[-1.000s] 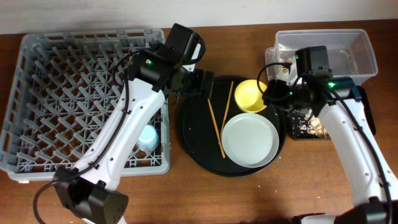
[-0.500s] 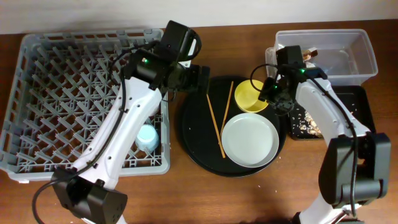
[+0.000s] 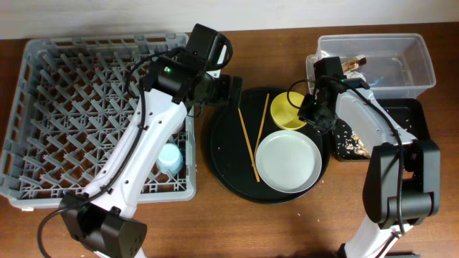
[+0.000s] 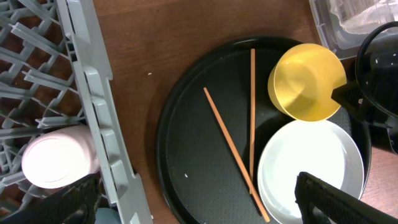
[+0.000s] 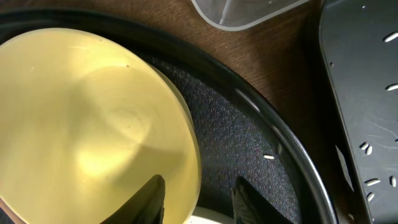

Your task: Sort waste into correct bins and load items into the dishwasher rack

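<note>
The bowl point(image 3: 288, 111) sits at 1 o'clock on the round tray point(image 3: 224, 154). The right gripper point(image 5: 199, 198) is at the bowl's 3 o'clock side. It is released and its jaws straddle the rim, one inside and one outside, so this arm looks the nearer for the lift. The rack point(image 3: 107, 192) lies at 9 o'clock from the bowl. The left gripper point(image 3: 234, 92) hangs released near the tray's 11 o'clock edge.

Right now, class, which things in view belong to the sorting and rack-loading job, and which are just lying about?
Part of the job: yellow bowl, white plate, chopsticks, pink cup, blue cup, dishwasher rack, clear tub, wrapper, black rectangular tray, food scraps.

Just lying about: round black tray, table.
</note>
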`<control>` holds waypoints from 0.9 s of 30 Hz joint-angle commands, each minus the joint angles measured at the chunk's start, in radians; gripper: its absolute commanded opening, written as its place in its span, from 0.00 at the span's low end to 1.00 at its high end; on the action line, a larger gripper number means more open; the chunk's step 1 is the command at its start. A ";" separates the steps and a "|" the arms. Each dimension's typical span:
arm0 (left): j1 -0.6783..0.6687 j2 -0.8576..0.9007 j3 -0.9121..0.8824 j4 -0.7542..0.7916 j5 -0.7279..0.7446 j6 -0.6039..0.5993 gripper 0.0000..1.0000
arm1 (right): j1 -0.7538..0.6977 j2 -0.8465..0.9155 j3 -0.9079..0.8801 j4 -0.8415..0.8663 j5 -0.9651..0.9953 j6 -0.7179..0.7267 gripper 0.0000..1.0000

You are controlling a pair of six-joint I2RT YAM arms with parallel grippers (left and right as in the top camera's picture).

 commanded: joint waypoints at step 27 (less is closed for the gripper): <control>-0.161 0.316 -0.004 0.447 0.090 -0.040 0.98 | -0.141 -0.531 0.402 -0.526 0.028 -0.078 0.82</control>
